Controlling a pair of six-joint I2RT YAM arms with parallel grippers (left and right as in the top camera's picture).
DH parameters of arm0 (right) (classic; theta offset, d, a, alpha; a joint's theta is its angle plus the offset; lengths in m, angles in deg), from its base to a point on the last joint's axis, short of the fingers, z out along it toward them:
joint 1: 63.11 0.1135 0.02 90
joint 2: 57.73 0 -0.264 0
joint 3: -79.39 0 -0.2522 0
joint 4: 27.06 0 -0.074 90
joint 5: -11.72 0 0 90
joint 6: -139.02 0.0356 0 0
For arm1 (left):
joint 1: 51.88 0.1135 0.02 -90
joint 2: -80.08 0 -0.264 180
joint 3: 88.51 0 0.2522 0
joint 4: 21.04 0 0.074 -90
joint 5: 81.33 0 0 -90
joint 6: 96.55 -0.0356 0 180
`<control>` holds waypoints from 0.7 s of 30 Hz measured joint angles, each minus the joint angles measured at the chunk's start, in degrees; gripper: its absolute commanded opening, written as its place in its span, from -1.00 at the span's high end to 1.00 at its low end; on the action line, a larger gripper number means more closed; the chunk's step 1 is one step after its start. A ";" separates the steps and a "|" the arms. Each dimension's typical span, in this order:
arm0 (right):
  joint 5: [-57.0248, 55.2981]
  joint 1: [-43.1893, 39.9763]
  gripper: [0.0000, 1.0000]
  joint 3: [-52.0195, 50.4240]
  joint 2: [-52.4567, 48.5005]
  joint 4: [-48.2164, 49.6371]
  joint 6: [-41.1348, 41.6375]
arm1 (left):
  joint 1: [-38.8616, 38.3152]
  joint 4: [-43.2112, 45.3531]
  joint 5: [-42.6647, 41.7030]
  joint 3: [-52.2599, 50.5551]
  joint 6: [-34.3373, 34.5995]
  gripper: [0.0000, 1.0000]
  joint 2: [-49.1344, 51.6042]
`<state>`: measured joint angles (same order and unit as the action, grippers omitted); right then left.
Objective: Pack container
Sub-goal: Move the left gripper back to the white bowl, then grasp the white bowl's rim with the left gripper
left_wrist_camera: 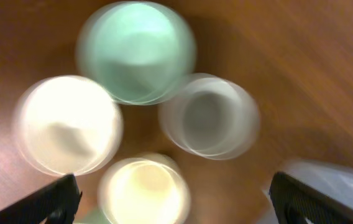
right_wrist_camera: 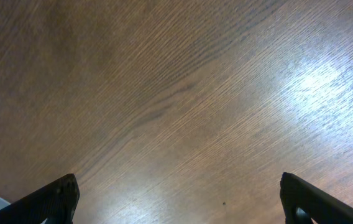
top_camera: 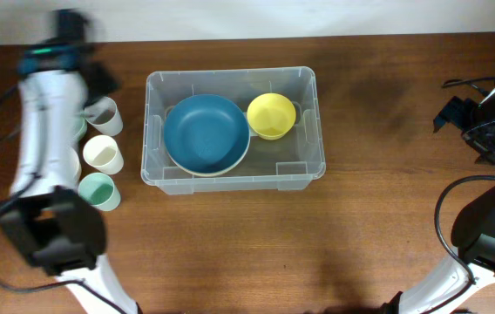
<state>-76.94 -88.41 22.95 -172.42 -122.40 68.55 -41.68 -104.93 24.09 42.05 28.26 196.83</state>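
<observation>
The clear plastic container (top_camera: 307, 167) stands mid-table. Inside it lie a large blue bowl (top_camera: 206, 133) and a small yellow bowl (top_camera: 271, 115). A corner of the container (left_wrist_camera: 332, 180) shows at the lower right of the left wrist view. My left gripper (left_wrist_camera: 173, 190) is open and holds nothing. It hovers over a cluster of cups: green (left_wrist_camera: 136, 53), white (left_wrist_camera: 68, 124), grey (left_wrist_camera: 207, 118) and cream (left_wrist_camera: 144, 190), all motion-blurred. In the overhead view its dark end (top_camera: 98, 80) is a blur above the cups. My right gripper (right_wrist_camera: 179, 190) is open over bare wood, at the far right (top_camera: 458, 115).
Left of the container stand a grey cup (top_camera: 104, 115), a cream cup (top_camera: 103, 154) and a green cup (top_camera: 98, 190); others are partly hidden under the left arm (top_camera: 47, 148). The right arm (top_camera: 491, 227) stays at the right edge.
</observation>
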 measured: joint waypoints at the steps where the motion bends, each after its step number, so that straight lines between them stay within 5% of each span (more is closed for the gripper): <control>1: 0.00 0.00 -0.98 0.00 0.00 -0.02 0.00 | 2.16 -0.63 -0.87 0.00 0.52 -0.99 -0.07; 10: 0.00 0.00 -0.97 0.00 0.00 0.00 -0.02 | 20.94 -4.17 -11.47 -3.45 2.62 -0.99 -0.66; 21: 0.00 0.00 -0.98 0.00 0.00 -0.02 -0.02 | 23.89 6.69 -15.30 -22.21 2.80 -0.97 -0.87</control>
<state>-76.94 -88.41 22.95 -172.42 -122.43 68.53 -17.79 -98.24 8.79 19.84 31.05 195.96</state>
